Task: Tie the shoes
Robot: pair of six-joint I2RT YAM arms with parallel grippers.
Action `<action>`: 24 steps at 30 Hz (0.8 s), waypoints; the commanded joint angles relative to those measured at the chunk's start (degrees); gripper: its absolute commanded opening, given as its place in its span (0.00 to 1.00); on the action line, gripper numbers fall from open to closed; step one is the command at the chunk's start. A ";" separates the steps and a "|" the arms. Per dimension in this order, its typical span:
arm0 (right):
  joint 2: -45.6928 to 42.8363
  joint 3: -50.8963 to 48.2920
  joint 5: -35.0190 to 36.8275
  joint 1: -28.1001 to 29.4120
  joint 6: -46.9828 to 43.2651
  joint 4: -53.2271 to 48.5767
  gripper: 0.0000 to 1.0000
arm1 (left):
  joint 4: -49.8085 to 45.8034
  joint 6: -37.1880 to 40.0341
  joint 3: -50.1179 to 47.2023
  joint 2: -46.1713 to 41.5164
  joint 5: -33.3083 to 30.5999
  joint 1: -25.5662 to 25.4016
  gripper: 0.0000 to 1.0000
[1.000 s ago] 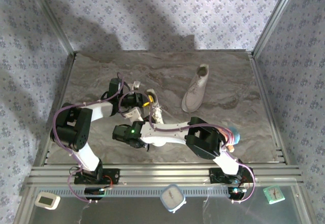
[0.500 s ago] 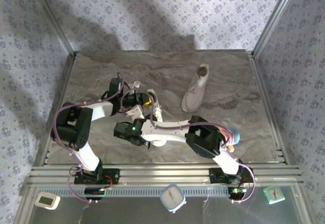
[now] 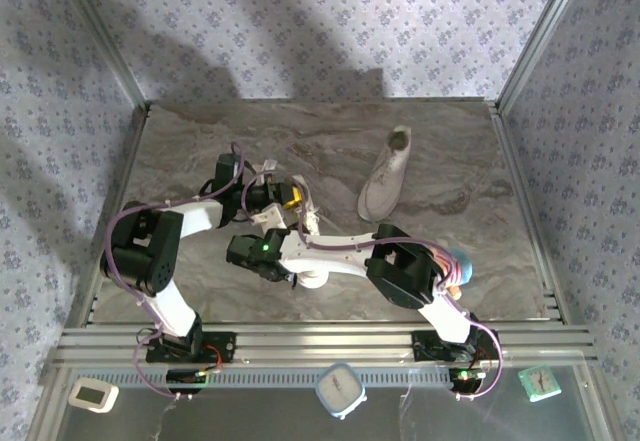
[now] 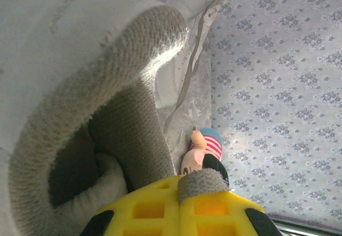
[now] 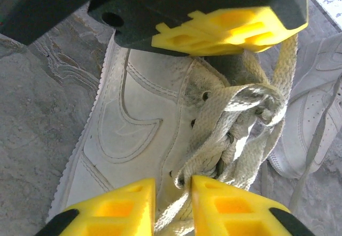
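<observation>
Overhead camera looks down from behind the bases, both wrist cameras close up — sharing the near shoe [image 5: 144, 134]

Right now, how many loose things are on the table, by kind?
White sneakers: 2, the near shoe between the arms and the far shoe behind it.
Plush toys: 1, the plush toy by the right arm.
Total: 3

Robot test cell, grey marble-patterned tabletop [image 3: 200, 151], floral-papered panel walls [image 3: 300, 21] around it, slotted aluminium rail [image 3: 320, 346] at its near edge
</observation>
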 commanded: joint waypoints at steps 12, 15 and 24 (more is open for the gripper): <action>-6.70 -5.02 -0.99 0.14 -1.06 3.97 0.01 | -0.45 0.84 0.43 -0.52 0.13 0.07 0.00; -11.72 -9.65 -3.48 0.63 -5.50 10.32 0.00 | -1.75 2.16 0.75 -0.95 0.11 0.11 0.00; -25.60 -25.79 -27.22 -3.84 -17.22 31.66 0.00 | -7.31 8.14 2.53 -2.59 0.48 -1.74 0.00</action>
